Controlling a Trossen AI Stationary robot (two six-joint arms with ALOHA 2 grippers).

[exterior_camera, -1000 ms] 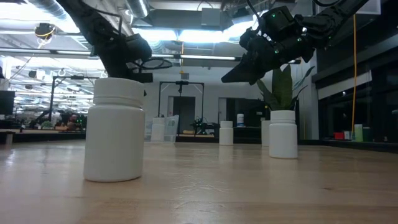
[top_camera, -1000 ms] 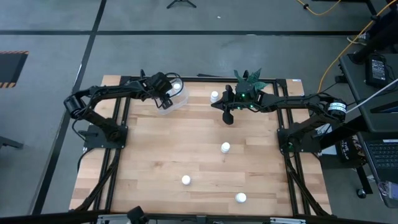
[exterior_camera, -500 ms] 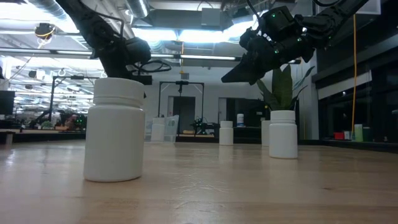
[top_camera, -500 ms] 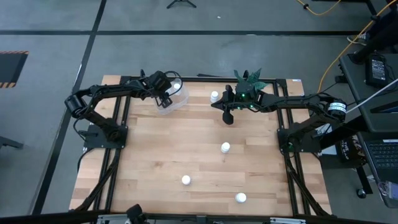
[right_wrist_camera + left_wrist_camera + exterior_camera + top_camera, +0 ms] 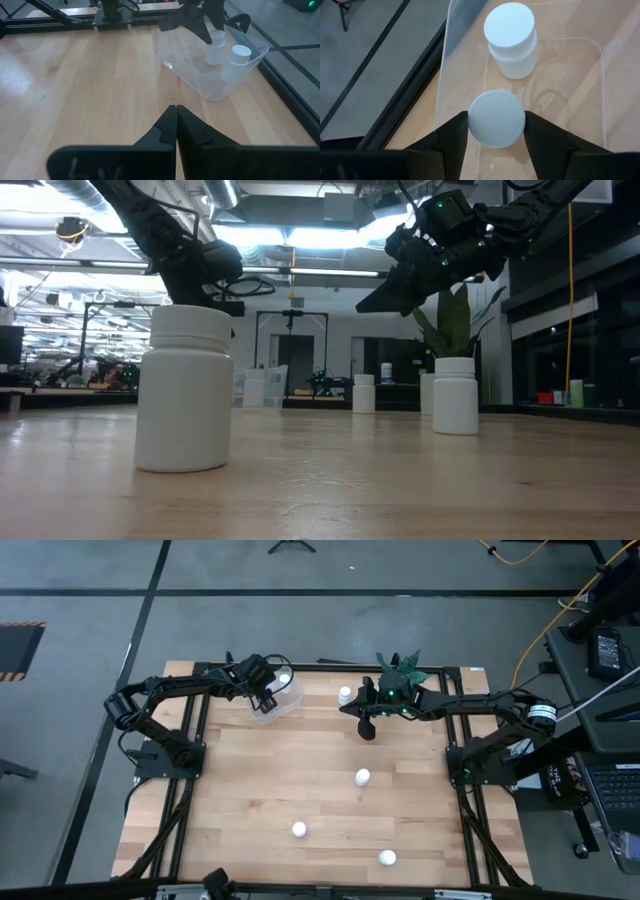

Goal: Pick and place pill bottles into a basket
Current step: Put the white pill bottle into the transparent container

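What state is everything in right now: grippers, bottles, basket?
left gripper: part open around first bottle, low in the basket.
first bottle: upright, capped, between the fingers.
second bottle: upright, capped, standing in basket.
basket: upright, holds both bottles.
loose bottles: four, upright on the table.
right gripper: shut, empty, above table.

Probably a robotics lab: exposed ceiling ducts [image 5: 90, 195], floor cables [image 5: 560, 600], distant equipment benches [image 5: 60, 385].

Green potted plant [image 5: 399, 668] at the far edge of the wooden table [image 5: 320, 790]
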